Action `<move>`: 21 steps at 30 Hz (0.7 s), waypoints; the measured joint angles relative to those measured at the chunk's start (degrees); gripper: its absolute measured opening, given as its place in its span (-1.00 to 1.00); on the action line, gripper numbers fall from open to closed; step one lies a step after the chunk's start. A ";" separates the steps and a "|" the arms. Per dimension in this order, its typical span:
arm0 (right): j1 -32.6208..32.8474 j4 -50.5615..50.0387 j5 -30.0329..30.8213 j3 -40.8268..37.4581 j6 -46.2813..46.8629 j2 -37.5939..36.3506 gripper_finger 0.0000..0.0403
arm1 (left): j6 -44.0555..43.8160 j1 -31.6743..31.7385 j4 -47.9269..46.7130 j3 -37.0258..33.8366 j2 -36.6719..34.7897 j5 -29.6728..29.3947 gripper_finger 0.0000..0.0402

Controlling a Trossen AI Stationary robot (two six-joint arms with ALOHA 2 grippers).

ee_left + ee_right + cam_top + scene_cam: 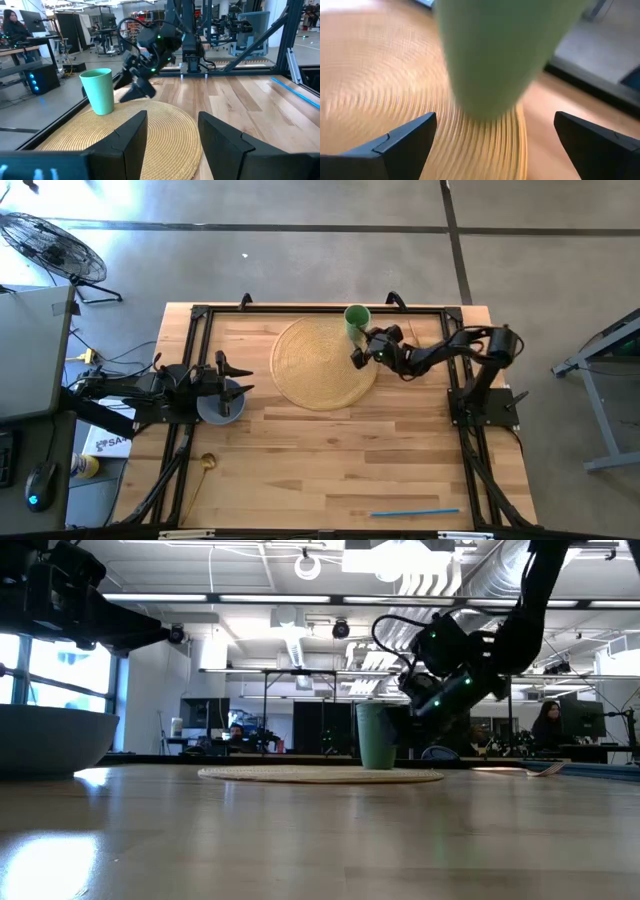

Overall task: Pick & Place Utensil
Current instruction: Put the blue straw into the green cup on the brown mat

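Utensil first: your gold spoon lies flat on the worktop at its near left corner, well apart from both grippers. A second utensil, the fork, shows in the low view, lying on the wood out to the right side. Right gripper sits over the far right edge of the round woven mat, just beside the green cup that stands upright on the mat's far rim. In your right wrist view the fingers are spread wide apart, with the cup ahead of them, between their tips, not touched. Left gripper hovers over the grey bowl at the left side of the worktop; its fingers stand apart with nothing between them, pointing across the mat toward the cup. The spoon lies nearer the front edge than the bowl, near it on the same side. A blue straw-like stick lies along the front edge, to the right. People sit at desks in the room beyond.
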 joint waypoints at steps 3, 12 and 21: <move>3.33 -11.70 -0.21 -0.01 3.26 -5.27 0.98 | 0.00 0.01 0.00 0.01 0.00 -0.01 -0.14; 22.65 -41.22 -8.02 0.11 16.14 -22.86 0.86 | 0.00 0.01 0.00 0.01 0.00 -0.01 -0.14; 45.08 -54.01 -13.34 5.69 35.12 -24.89 0.59 | 0.00 0.02 0.00 0.02 -0.02 0.00 -0.14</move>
